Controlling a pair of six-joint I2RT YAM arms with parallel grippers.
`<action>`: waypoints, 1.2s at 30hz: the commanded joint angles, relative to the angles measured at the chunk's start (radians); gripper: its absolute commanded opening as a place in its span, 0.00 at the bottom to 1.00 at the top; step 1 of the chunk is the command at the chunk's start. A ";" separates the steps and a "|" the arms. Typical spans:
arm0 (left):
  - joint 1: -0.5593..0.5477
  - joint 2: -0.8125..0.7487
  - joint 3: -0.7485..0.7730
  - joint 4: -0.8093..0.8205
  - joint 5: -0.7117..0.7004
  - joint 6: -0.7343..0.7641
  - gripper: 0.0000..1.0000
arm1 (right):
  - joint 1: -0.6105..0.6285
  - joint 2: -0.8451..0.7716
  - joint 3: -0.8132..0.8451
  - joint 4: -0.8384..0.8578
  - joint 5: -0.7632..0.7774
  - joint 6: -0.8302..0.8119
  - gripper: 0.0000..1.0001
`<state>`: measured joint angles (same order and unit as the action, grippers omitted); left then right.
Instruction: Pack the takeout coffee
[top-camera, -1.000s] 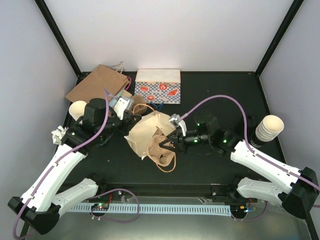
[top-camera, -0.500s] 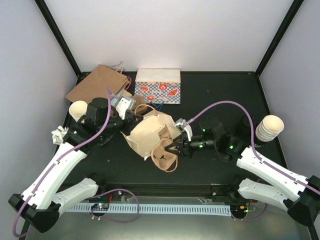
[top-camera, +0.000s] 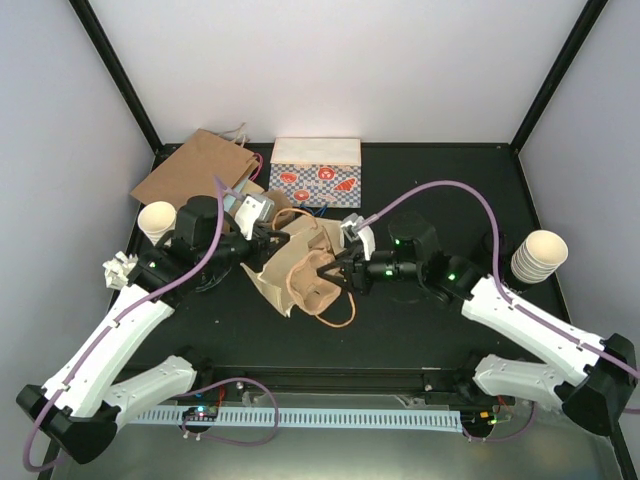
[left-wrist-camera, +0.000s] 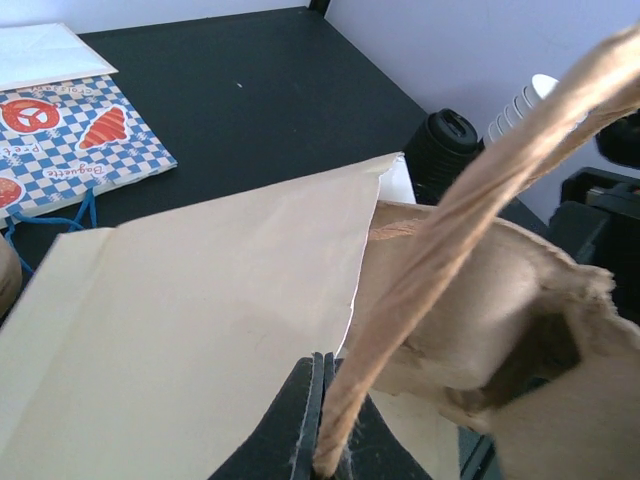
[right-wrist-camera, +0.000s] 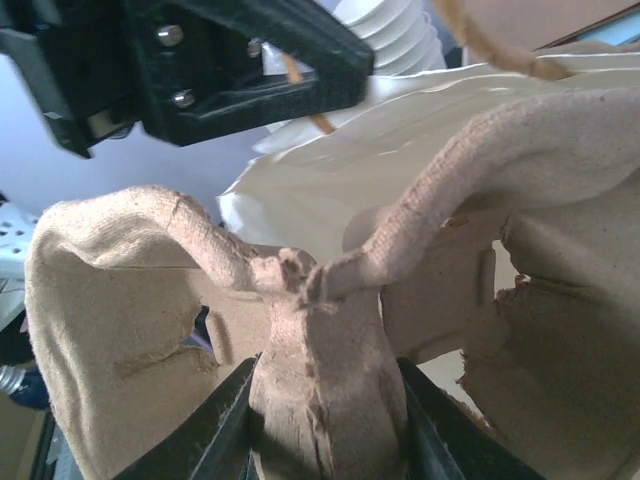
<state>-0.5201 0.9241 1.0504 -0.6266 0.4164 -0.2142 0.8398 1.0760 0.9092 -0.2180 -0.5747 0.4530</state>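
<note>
Leftward into paper bag (top-camera: 283, 265), cup carrier (top-camera: 312, 290) is pushed; right gripper (top-camera: 336, 272) clamped on it, left gripper (left-wrist-camera: 323, 405) on bag handle (left-wrist-camera: 450, 230); mouth to be held wide.

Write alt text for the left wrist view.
The left gripper pinches the twisted paper handle of a tan paper bag held up above the black table. A brown cardboard cup carrier sits at the bag's mouth; a black lid shows behind.

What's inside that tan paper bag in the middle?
A brown cardboard carrier, held by the right gripper, sits partly in the bag. Deeper inside is hidden by its paper.
</note>
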 joint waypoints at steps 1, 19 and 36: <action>-0.012 0.000 0.013 0.040 0.017 -0.013 0.02 | -0.004 0.036 0.046 -0.002 0.103 -0.018 0.32; -0.033 0.019 0.014 0.036 0.013 -0.008 0.02 | 0.055 0.070 0.133 -0.103 0.332 -0.247 0.32; -0.044 0.015 0.020 0.041 0.007 -0.028 0.01 | 0.091 0.062 0.022 -0.048 0.528 -0.234 0.32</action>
<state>-0.5552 0.9447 1.0504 -0.6193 0.4156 -0.2234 0.9062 1.1526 0.9680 -0.3248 -0.1310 0.1909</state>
